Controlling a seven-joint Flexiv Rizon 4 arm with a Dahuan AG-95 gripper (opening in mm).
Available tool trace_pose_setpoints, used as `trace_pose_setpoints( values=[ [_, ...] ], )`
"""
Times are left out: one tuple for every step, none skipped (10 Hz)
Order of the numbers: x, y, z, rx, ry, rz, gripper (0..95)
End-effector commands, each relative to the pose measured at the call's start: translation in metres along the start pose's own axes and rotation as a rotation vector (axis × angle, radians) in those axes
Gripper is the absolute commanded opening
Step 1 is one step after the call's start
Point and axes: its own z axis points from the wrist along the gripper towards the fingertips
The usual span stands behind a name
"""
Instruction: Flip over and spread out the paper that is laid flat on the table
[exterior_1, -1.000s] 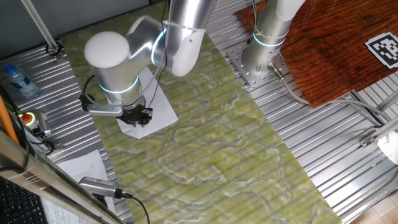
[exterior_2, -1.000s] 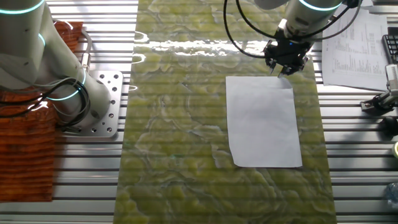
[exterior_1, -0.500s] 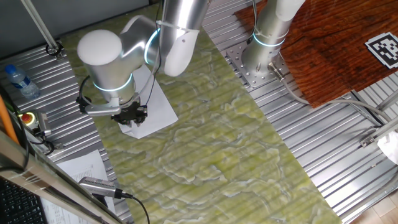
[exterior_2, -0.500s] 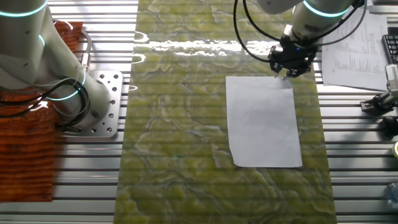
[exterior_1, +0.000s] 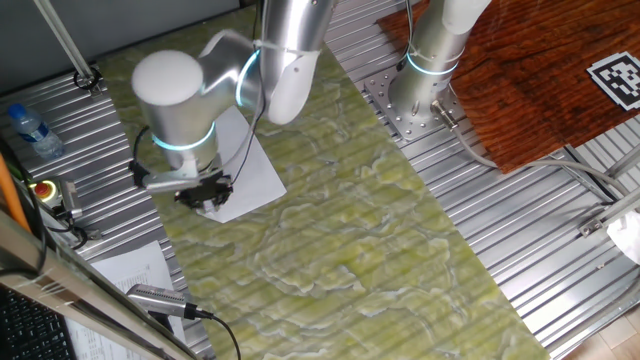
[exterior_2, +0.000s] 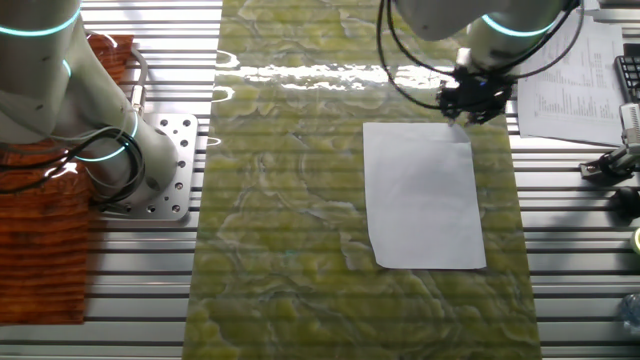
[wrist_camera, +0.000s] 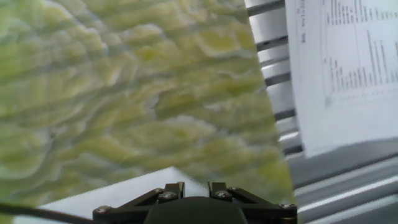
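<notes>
Lying flat on the green-yellow mat of the table (exterior_2: 290, 200), the paper (exterior_2: 425, 195) was a plain white sheet, its long sides running along the mat's length, close to the mat edge that borders the ribbed metal panel (exterior_2: 560, 200). The gripper (exterior_2: 470, 100) hovered at the paper's corner nearest the printed sheet (exterior_2: 570, 70), just over the sheet's edge; whether its fingers touched the paper could not be told. Its jaws showed below the wrist in both fixed views and at the bottom of the hand view, but their state could not be told. From the hand view, the paper's corner (wrist_camera: 155, 183) showed just ahead of the gripper body, with the printed sheet (wrist_camera: 348, 68) beyond on the panel.
</notes>
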Motion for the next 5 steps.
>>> trace_pose_setpoints(
  values=[
    [0.0067, -0.0033, 0.0038, 0.005, -0.007, -0.047, 19.0],
    [0.0116, -0.0058, 0.0060, 0.002, -0.014, -0.075, 38.0],
    [0.0135, -0.0065, 0.0062, 0.002, -0.013, -0.093, 38.0],
    [0.0137, -0.0065, 0.0064, 0.000, -0.014, -0.104, 38.0],
    [0.0139, -0.0064, 0.0076, 0.003, -0.016, -0.117, 38.0]
  ],
)
